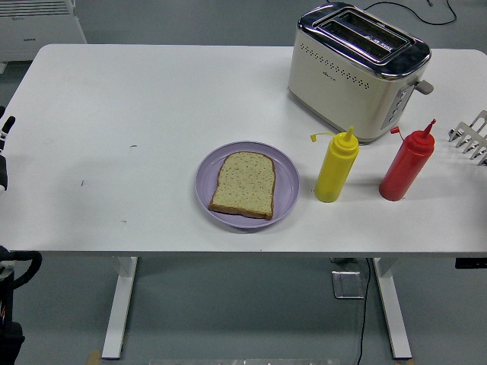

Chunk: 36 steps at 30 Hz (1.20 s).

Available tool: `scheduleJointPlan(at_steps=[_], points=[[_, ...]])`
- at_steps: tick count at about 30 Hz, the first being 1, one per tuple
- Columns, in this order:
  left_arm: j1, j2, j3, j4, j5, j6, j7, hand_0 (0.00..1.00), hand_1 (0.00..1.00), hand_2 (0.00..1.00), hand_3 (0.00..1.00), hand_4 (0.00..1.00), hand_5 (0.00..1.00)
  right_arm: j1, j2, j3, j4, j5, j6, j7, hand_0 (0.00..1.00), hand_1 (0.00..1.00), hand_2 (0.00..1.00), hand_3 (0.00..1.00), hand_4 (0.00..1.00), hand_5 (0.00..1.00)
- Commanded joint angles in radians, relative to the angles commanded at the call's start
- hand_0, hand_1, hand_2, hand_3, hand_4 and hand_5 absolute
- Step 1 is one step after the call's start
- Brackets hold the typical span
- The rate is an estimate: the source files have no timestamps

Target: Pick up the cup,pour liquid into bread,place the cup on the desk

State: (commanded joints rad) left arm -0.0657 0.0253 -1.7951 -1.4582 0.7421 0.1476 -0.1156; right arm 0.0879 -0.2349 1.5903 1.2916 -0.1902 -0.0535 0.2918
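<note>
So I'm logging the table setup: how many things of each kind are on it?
Squeeze bottles: 2, the yellow bottle and the red bottle
Toaster: 1
Plate: 1
Bread slice: 1
Metal rack, at the right edge: 1
Total: 6

A white table (152, 99) is seen throughout. A lilac plate (285, 186) is occupied by a pale tan slice of bread (243, 184), flecked with dark specks and edged by a browner crust. To the right, a bright yellow squeeze bottle (335, 167) is set beside a red squeeze bottle (405, 166). Farther back, a cream toaster (346, 80) is topped with shiny chrome and dotted with rows of small holes.
</note>
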Motion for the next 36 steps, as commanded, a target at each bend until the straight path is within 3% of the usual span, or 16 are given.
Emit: scheduleJointPlan(at_steps=[36], points=[[0.004,0.000,0.003,0.000,-0.023,-0.004,-0.001,0.714,0.750,0.776,0.687,0.660,0.998,0.000,0.008,0.007,-0.022,0.000,0.000,-0.004,0.790,0.736,0.763,0.795,0.723,0.485]])
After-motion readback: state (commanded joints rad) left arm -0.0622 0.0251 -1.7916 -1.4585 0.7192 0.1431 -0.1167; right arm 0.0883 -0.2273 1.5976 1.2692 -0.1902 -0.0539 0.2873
